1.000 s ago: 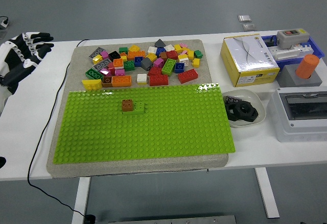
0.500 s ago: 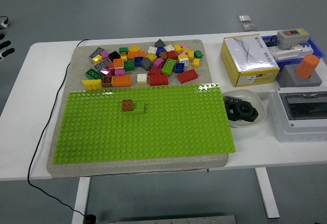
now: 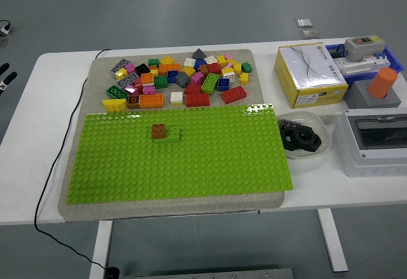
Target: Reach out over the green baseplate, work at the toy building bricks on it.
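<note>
Starting from the left edge, only two black-and-white fingertips of the left hand [image 3: 5, 75] show, well apart from the table [image 3: 38, 158] and holding nothing that can be seen. Whether this hand is spread or curled I cannot tell, because the rest of it is outside the picture. The right hand is not in view at all.

A black cable [image 3: 60, 145] runs along the left side of the grey mat [image 3: 76, 212]. On the mat lies the green baseplate [image 3: 191, 164], flat and near the front edge of the table. On its upper left part stands a small stack — a brown brick [image 3: 159, 130] sitting on a green brick [image 3: 169, 138]. Behind the baseplate, on the far part of the mat, is a pile of loose bricks [image 3: 181, 79] in many colours.

My judgement is that the bricks are light, hard plastic, stiff and a little slippery on the smooth sides. The best grip is probably a pinch on two opposite side walls of the brown brick, not on the studs — and the baseplate may lift with it if nothing holds it down.

Further right stand a yellow box [image 3: 310, 75], a white bowl [image 3: 299, 152] with black parts, and a grey electrical box [image 3: 375, 142].
</note>
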Controlling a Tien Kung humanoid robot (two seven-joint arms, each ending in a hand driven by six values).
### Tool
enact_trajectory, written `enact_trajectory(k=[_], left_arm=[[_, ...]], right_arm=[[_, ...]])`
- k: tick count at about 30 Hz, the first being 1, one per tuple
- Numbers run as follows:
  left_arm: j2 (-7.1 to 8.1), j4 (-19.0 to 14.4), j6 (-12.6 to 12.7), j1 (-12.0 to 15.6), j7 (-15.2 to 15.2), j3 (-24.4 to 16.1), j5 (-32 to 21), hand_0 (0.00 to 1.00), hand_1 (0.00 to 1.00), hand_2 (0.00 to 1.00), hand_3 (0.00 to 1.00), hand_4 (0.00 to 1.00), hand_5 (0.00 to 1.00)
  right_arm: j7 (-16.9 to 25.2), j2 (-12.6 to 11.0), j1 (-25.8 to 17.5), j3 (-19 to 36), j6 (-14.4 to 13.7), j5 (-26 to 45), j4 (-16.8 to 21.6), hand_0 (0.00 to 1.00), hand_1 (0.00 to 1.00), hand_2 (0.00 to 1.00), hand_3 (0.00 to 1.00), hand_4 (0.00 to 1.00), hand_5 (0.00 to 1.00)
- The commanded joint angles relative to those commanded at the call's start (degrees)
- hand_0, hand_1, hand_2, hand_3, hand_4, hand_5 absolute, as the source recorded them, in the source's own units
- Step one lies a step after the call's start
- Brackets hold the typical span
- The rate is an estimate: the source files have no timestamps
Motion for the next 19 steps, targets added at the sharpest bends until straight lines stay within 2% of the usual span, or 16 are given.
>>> enact_trajectory(k=[19], left_arm=[[-0.87, -0.4, 0.2, -0.2, 1.2, 0.7, 0.2, 0.664, 0.644, 0.625, 0.643, 0.813, 0.597]], right_arm=[[0.6, -0.7, -0.1, 0.3, -1.3, 1.2, -0.3, 0.681, 0.672, 0.75, 0.775, 0.877, 0.949]])
